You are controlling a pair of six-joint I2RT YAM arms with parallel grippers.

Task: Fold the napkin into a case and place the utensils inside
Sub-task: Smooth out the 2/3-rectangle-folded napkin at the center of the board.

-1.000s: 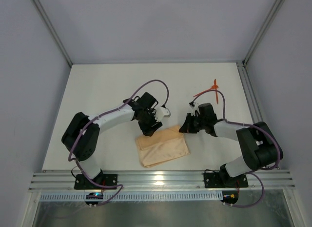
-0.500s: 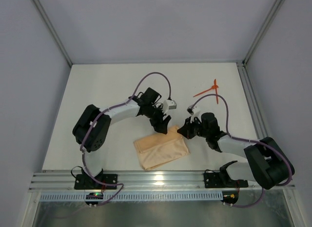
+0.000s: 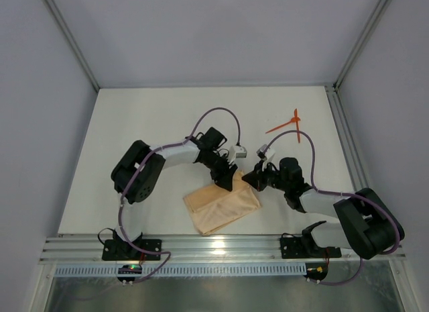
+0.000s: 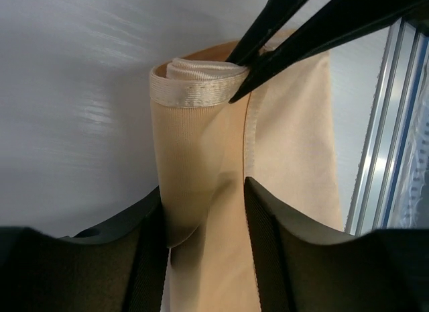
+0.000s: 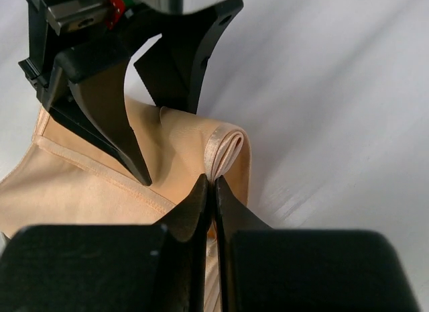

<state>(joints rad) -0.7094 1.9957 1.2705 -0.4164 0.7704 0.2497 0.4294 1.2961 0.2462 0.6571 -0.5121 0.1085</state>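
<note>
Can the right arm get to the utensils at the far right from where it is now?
Probably, but not yet: the right pincer is shut on the napkin corner and must let go first. Only bare table lies between it and the utensils.

The folded napkin [image 3: 221, 208] is lying at the near middle of the tabletop [image 3: 147, 117], the utensils [image 3: 285, 126] sitting well apart behind it to the right. The left end effector [image 3: 228, 180] and the right end effector [image 3: 249, 180] are meeting at the napkin's far right corner.
</note>
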